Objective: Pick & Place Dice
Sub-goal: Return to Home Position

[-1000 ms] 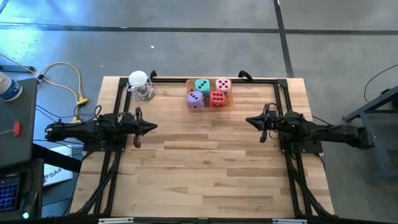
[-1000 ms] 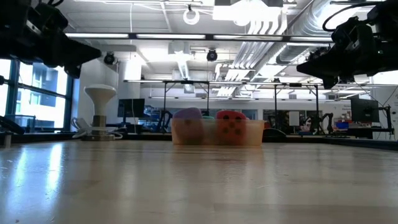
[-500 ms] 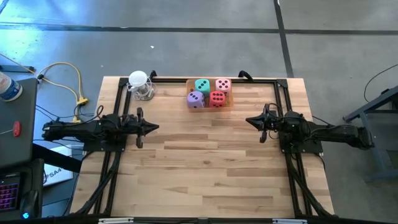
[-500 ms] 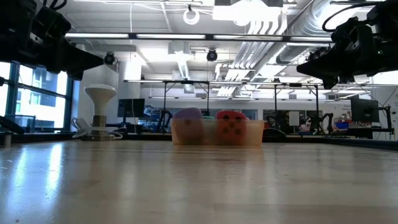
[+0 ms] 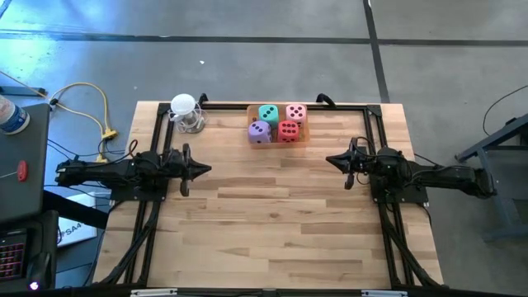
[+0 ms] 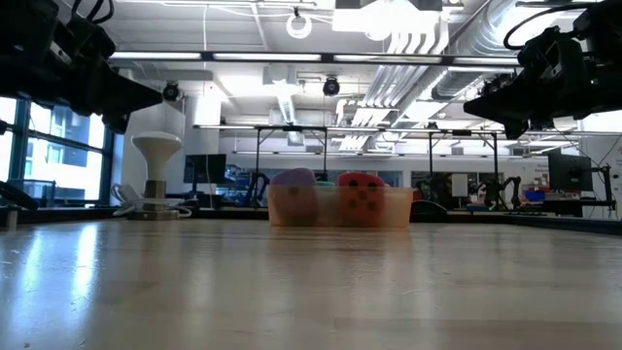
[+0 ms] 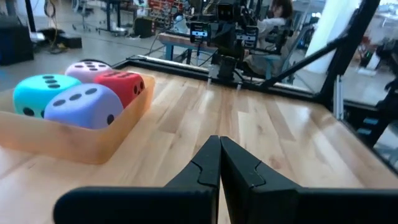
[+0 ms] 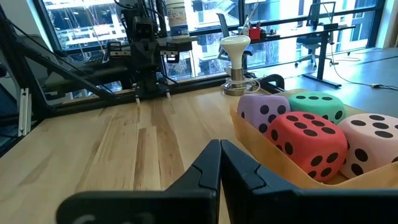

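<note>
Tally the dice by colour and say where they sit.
Pink die: 1
Teal die: 1
Purple die: 1
Red die: 1
Total: 4 dice, all in the orange bin.
The left gripper and the right gripper hang shut, apart from it.

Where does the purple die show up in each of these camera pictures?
High view: the purple die sits in the lower left corner of the orange bin.
Low view: centre, its top above the bin's wall, left of the red die.
Left wrist view: the die closest to the camera, beside the teal die.
Right wrist view: the purple die lies just beyond the red die.
Shared landmark: the orange bin.
</note>
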### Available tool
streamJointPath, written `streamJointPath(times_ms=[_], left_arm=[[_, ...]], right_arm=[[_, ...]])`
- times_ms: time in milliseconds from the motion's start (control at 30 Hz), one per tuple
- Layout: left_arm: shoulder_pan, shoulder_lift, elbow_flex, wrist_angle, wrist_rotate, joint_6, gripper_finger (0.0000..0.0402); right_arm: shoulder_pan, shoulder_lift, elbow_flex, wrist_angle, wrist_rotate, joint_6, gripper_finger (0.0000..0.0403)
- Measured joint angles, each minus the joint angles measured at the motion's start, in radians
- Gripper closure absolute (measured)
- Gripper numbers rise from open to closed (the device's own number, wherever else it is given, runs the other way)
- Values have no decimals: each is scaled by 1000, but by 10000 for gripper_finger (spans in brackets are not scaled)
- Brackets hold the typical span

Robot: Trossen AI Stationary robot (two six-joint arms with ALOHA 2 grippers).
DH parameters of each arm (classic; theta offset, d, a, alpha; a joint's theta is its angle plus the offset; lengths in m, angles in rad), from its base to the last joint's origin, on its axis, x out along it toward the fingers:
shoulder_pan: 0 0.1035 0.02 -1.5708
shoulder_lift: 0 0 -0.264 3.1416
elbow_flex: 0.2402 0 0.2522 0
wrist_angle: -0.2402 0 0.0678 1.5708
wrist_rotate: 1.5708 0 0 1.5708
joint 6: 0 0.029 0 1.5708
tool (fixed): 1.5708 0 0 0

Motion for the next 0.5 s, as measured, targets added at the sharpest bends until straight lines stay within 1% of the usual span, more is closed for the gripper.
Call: streamJointPath(times_ms=[100, 267, 500], left_arm=[[0, 0, 0, 0, 0, -18, 401], [0, 0, 0, 1, 0, 16, 401], [0, 0, 0, 1, 0, 16, 401]], right_arm=[[0, 0, 0, 0, 0, 0, 401], [0, 0, 0, 0, 0, 0, 401], [0, 0, 0, 0, 0, 0, 401]])
